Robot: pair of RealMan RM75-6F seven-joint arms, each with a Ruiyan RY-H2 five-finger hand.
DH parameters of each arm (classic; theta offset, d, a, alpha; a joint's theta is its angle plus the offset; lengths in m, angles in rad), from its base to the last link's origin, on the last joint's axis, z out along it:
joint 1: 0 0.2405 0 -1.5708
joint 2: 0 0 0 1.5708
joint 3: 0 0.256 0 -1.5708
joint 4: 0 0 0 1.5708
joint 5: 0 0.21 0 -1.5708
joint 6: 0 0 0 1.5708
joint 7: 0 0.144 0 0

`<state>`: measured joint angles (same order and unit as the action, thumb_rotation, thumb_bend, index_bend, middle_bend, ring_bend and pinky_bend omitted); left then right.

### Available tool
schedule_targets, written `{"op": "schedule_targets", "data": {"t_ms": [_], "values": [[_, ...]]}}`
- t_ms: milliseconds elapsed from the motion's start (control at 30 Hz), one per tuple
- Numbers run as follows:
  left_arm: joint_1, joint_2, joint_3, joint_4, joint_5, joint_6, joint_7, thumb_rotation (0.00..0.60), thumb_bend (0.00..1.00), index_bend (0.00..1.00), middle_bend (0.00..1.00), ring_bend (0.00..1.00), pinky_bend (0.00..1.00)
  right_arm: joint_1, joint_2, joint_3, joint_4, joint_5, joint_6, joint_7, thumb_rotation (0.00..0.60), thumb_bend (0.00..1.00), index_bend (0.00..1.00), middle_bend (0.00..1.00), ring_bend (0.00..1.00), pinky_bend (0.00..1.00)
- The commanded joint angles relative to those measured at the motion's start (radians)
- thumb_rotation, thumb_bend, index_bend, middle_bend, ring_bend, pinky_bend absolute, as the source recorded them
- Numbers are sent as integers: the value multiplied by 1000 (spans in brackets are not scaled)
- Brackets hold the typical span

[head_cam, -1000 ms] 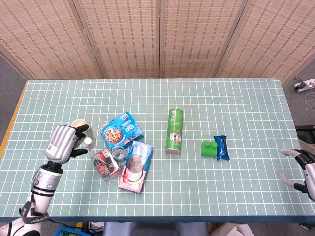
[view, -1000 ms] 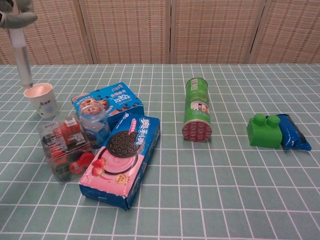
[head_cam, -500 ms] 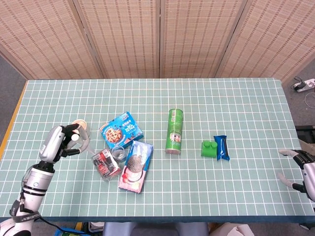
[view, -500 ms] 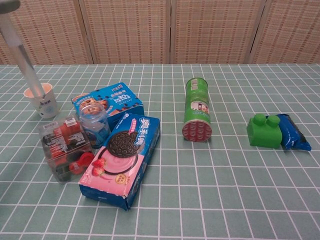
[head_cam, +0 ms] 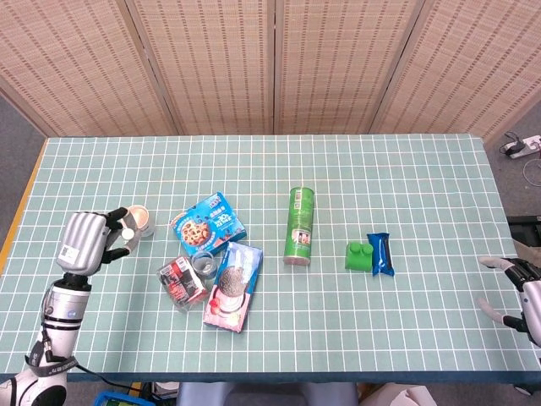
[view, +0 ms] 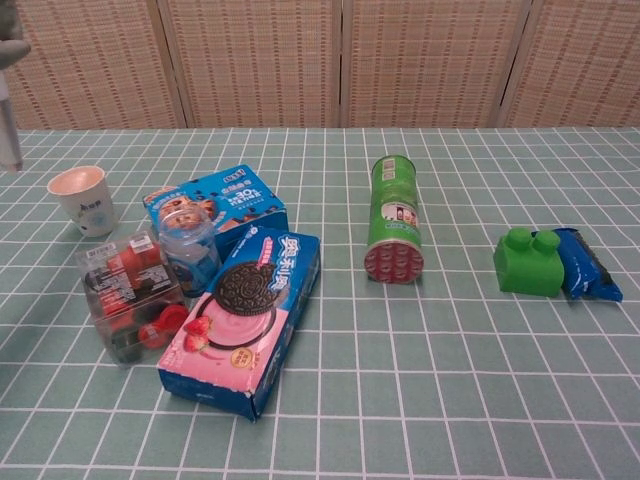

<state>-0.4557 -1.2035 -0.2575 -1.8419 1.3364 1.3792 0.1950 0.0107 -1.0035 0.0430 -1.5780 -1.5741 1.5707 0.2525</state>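
Left hand (head_cam: 83,242) pinches a clear tube (view: 8,125) just beside the paper cup (head_cam: 139,220); right hand (head_cam: 526,296) hangs open.

Looks like robot lab or test room. Bench under green-and-white checked cloth (head_cam: 406,186), closed off behind by folding woven-reed screen panels (head_cam: 279,63). Grey floor beyond, white power strip with cable (head_cam: 522,145) at right edge. Assorted packaged snacks laid out as test props, not home or shop arrangement.

Green-checked table (head_cam: 406,169) carries cup (head_cam: 140,221), cookie boxes (head_cam: 230,283), can (head_cam: 299,225), block (head_cam: 358,256).
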Motion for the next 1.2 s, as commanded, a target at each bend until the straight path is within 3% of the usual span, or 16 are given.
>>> {"op": "schedule_targets", "data": {"t_ms": [33,133,267,367,600,800,967,1200], "values": [[11,59,-16,-114,-64,-113,-391,600,509,745,1000,1000,1000,-1,1,0,0,-1,2,2,600,165,296,358,288,374],[19,135,-21,-144,-53,-194,-596,600,509,745,1000,1000,1000,-1,1,0,1,-1,4,3,600,165,296,358,288,374],[24,167,-18,-129,-24,-214,-669,600,509,745,1000,1000,1000,-1,0,-1,0,-3,3,1,600,165,296,358,288,374],[25,143,-10,-95,-18,-180,-583,600,509,745,1000,1000,1000,0,-1,-1,0,-3,0,-3,600,165,296,358,288,374],[18,7,7,28,-38,-39,-165,600,509,748,1000,1000,1000,2,-1,0,-2,0,-3,-5,600,165,296,358,288,374],[16,-33,3,47,-54,-18,-114,600,509,749,1000,1000,1000,2,0,0,-1,3,-4,-3,600,165,296,358,288,374],[25,19,-7,-45,-93,-96,-289,600,509,749,1000,1000,1000,2,1,0,-1,2,-5,-2,600,165,296,358,288,374],[36,172,-41,-160,-102,-297,-756,600,509,745,1000,1000,1000,2,0,-1,-2,1,-4,-4,600,165,296,358,288,374]]}}
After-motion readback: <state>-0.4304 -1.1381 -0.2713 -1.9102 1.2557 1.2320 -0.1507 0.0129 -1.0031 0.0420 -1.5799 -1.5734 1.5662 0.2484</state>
